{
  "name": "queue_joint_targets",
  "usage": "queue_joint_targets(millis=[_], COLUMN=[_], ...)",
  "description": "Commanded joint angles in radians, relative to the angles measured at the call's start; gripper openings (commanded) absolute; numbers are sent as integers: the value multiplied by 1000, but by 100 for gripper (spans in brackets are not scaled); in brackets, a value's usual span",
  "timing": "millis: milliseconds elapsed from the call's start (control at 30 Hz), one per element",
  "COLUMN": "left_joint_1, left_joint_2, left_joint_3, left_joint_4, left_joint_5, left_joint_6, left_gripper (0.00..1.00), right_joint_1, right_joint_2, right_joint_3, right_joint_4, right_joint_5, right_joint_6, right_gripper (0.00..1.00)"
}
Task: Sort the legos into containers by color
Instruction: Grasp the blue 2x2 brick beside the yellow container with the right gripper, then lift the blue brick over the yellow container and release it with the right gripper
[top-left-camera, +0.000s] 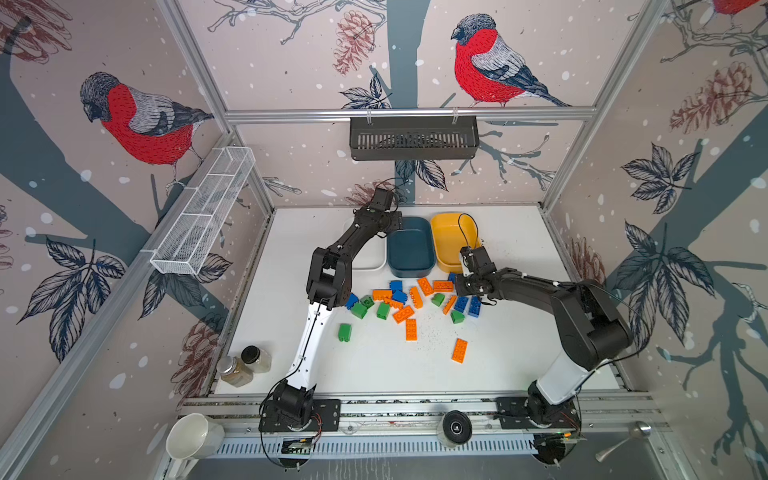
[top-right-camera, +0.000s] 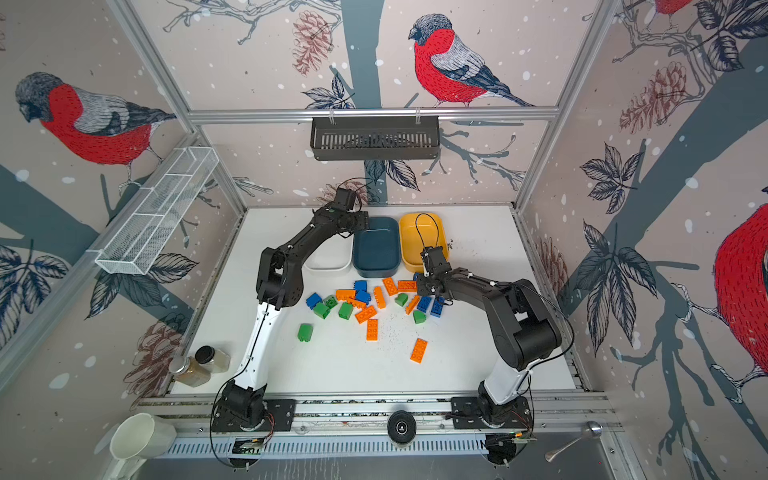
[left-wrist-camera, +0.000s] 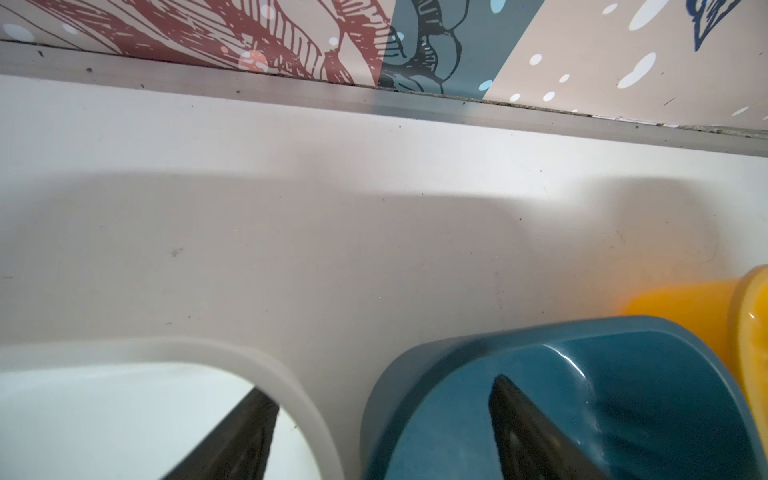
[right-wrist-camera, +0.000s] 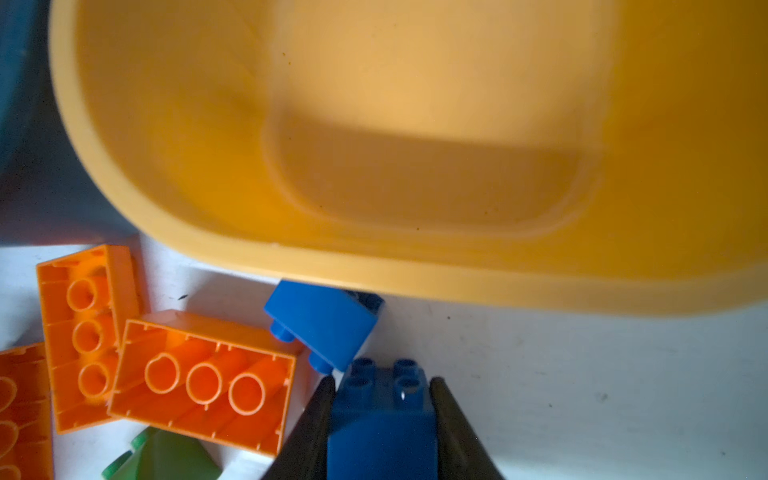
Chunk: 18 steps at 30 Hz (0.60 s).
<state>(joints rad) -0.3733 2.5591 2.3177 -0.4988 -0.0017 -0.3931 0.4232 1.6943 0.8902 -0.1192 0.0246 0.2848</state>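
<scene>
Right wrist view: the right gripper (right-wrist-camera: 382, 384) is clamped on a blue brick (right-wrist-camera: 382, 436), with the yellow tub (right-wrist-camera: 374, 274) just ahead of it. So the grab looks done. Next, I'd say, lift straight up, clear of the other blue brick (right-wrist-camera: 320, 320) just beside its fingertip, then swing over to the teal tub (top-left-camera: 409, 249). The left gripper (left-wrist-camera: 380, 388) hangs spread, empty, straddling the white tub (left-wrist-camera: 249, 353) and teal rims.

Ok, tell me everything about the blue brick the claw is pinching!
This blue brick is short, shiny plastic, with four round studs on one end. The right claw is shut on it, a black finger pressing each side. Its studded end points toward the yellow tub, close to a second blue brick.
</scene>
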Motion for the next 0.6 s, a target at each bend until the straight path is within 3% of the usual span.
queue_joint_targets(millis=[0, 300, 433, 567], left_joint_1=[3, 8, 7, -4], left_joint_2=[3, 12, -1, -84], left_joint_3=[11, 16, 19, -102], left_joint_4=[38, 76, 61, 59], left_joint_5=[-17, -32, 23, 43], left_joint_6=[-26, -79, -77, -54], left_gripper=[81, 81, 81, 88], right_joint_1=[2, 3, 3, -3], right_joint_2=[-37, -184, -220, -211], right_joint_3=[-14, -53, -26, 25], right_joint_4=[-2, 12, 19, 61], right_joint_5=[18, -8, -35, -49], right_joint_6=[-4, -27, -30, -19], right_gripper=[33, 30, 30, 30])
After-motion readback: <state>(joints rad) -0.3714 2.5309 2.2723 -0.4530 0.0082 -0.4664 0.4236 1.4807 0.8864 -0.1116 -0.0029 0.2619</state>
